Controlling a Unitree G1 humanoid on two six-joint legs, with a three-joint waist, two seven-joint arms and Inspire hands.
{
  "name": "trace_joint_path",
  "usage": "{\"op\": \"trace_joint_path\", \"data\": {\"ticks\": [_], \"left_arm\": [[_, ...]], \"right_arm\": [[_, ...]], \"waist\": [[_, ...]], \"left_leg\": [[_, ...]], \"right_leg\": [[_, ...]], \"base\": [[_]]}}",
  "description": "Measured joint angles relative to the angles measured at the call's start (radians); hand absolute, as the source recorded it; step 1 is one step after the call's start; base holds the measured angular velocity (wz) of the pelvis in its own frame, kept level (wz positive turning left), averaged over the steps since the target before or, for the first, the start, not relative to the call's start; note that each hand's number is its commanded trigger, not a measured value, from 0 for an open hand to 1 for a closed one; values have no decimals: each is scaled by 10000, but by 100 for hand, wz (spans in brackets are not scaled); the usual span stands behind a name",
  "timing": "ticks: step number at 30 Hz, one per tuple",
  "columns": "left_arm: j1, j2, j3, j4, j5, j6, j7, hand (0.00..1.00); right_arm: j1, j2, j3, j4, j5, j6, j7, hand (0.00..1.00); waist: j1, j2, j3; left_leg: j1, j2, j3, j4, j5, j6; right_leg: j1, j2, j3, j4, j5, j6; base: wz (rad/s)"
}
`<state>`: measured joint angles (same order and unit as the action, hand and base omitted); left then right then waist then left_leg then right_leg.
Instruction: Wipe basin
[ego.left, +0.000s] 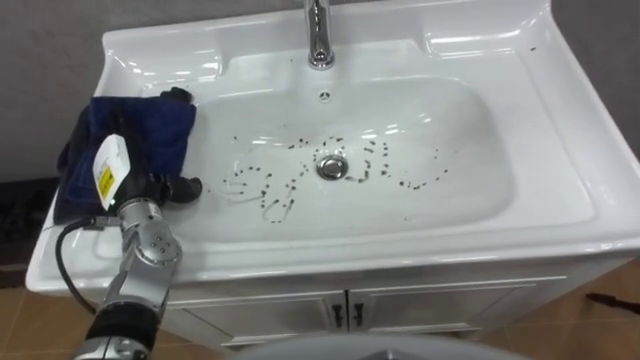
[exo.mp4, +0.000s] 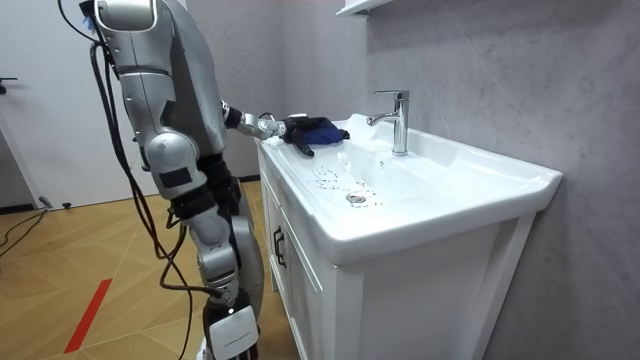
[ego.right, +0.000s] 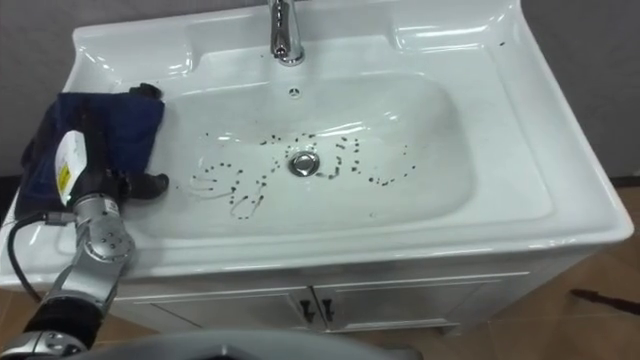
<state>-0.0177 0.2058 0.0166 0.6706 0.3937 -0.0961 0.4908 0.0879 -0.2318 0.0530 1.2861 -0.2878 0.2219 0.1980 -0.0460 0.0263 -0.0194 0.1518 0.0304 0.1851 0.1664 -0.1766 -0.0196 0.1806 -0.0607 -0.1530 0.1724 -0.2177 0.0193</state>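
Observation:
A white basin sits on a white cabinet. Dark specks and thin squiggly marks are scattered over its bottom around the chrome drain. A dark blue cloth lies bunched on the basin's left rim. My left hand rests on top of it, fingers stretched across the cloth toward the back. One dark fingertip shows past the cloth's far edge, and the thumb points into the bowl. In the room view I stand at the basin's front with the left hand reaching onto the cloth.
A chrome faucet stands at the back centre of the basin. The cabinet doors are below the front rim. A grey wall runs behind the basin, and the floor is wood.

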Motion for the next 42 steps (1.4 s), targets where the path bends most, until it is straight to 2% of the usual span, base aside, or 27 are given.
{"op": "trace_joint_path", "data": {"ticks": [2,9,20,42], "left_arm": [[-21,-1,34,0,-1,0,-2,100],[-307,-11,993,59,-534,-3,-276,100],[-408,156,1707,65,-1640,-7,-820,100],[-497,240,1653,78,-2404,-19,-1519,100]], "right_arm": [[-3,0,-9,-5,-28,43,14,0],[-11,7,-437,-10,-404,187,335,0],[-212,9,-676,-12,-747,186,458,0],[-309,6,-748,-33,-712,176,568,0]], "waist": [[1,17,-8],[4,14,-15],[7,10,-17],[29,38,-11]], "left_leg": [[70,0,2,-14,3,-4],[252,10,11,-53,8,-14],[269,-10,6,-52,8,-14],[245,-47,-92,-50,9,-13]], "right_leg": [[60,6,18,-8,-3,-3],[174,22,109,18,-34,-14],[173,-6,105,18,-32,-14],[203,-27,67,20,-52,16]], "base": [[0],[-4],[0],[0]]}}
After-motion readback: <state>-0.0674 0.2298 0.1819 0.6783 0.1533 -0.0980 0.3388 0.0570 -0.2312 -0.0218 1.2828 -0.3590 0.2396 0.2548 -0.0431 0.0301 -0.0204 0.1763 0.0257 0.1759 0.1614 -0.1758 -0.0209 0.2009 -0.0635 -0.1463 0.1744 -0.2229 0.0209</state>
